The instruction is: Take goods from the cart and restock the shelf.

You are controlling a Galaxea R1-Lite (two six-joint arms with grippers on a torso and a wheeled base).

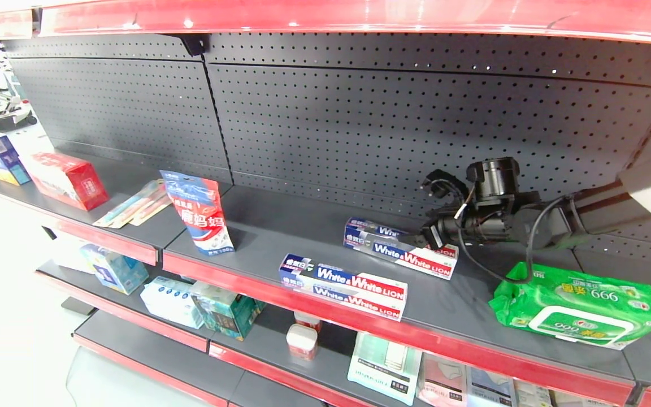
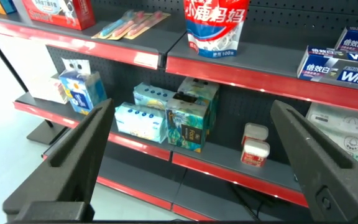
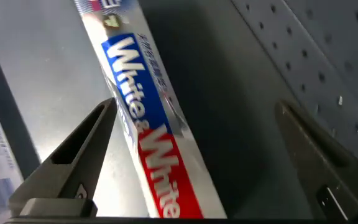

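Black right gripper point(image 3: 194, 107) stands spread wide astride the rear toothpaste box point(image 3: 145, 118) on the shelf point(image 3: 36, 62), contact unclear.

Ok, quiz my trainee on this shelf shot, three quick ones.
1. True or false: the right claw is shut on the rear toothpaste.
2. The pouch: A lies flat, B stands upright, C hangs from a hook.
3. Which green item lies at the robot's right end of the shelf?
Key: 1 false: the claw is open, with the box between its fingers. 2 B. 3 the wipes pack.
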